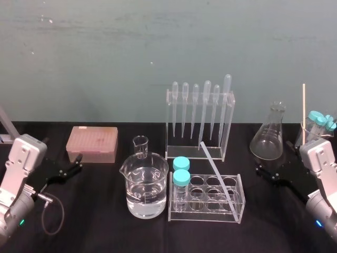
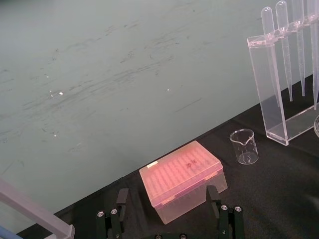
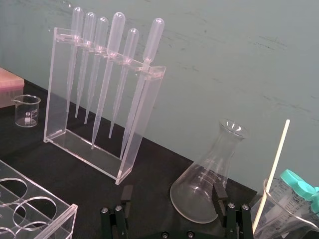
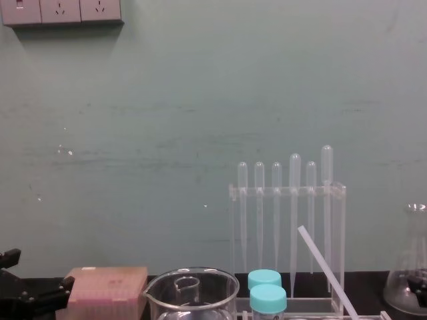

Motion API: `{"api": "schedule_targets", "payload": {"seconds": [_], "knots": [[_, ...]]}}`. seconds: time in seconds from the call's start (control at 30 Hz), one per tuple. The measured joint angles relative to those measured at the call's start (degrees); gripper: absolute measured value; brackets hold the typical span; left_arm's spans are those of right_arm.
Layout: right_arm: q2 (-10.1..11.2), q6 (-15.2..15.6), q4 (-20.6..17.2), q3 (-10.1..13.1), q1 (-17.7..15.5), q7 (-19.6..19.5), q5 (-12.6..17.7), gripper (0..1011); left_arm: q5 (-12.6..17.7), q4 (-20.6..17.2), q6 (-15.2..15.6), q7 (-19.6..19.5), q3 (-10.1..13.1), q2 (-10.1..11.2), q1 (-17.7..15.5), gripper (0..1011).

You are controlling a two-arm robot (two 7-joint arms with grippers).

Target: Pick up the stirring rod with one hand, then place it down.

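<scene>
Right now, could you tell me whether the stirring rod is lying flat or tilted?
Tilted: the stirring rod slants up out of the test tube rack, with its upper end leaning toward the robot's left.

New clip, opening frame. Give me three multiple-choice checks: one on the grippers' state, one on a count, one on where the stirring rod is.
1. How do the left gripper, by the pink tip box, and the right gripper, by the flask, stand?
A. Both shut
B. Both open, gripping nothing
C. Left open, right shut

2. How many pipettes hang in the pipette stand?
A. Six
B. Four
C. Eight

3. Where is the stirring rod?
A. In the left gripper
B. Hanging in the pipette stand
C. Leaning tilted in the test tube rack

Answers:
1 B: each wrist view shows its fingers apart and gripping nothing.
2 A: six bulbs rise above the stand's top bar.
3 C: its lower end sits in the rack and its upper end slants toward the stand.
</scene>
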Motion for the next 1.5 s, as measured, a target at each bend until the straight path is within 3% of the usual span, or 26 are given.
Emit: {"api": "schedule_targets", "payload": {"seconds": [1.5], "knots": [[0.00,-0.01,0.01,0.00,0.00,0.01,0.00,1003,0.00,0.00,0.00,0.00,0.00,0.00,0.00,1000]]}}
